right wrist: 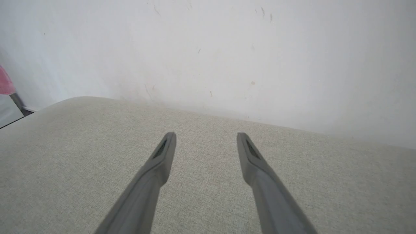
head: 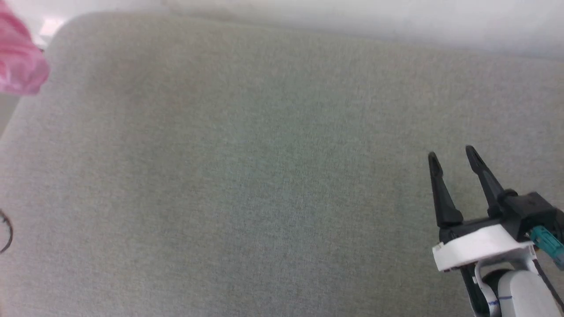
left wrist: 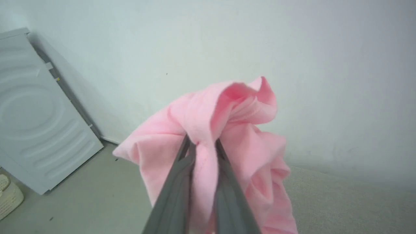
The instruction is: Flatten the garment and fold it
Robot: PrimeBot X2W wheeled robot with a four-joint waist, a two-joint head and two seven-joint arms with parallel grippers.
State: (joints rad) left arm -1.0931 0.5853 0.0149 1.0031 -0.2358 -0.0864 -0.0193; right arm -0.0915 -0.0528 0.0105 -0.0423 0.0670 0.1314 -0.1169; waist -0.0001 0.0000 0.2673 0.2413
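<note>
step in hand: judged as the carry-in ahead of flattening; nothing laid out yet, no fold begun.
garment (left wrist: 227, 110): hung bunched and crumpled in the air off the far-left corner of the table (head: 264, 176), clear of its grey cloth top (just a pink edge at the left rim of the head view).
left end effector (left wrist: 201, 140): pressed together on a gathered ridge of the garment, pink cloth spilling down both sides of the fingers.
right end effector (head: 451, 153): spread wide, gripped nothing, poised over the near-right part of the table.
next move, as a judgement: called for bringing the bundle rightward over the table, lowering it, then finding a second edge for the free end effector so the cloth could be drawn flat.
risk: a heap rather than a flat sheet, were the single pinch let go.
count: one garment, two end effectors, one table, one white appliance (left wrist: 35, 113), one pale basket (left wrist: 8, 195).
</note>
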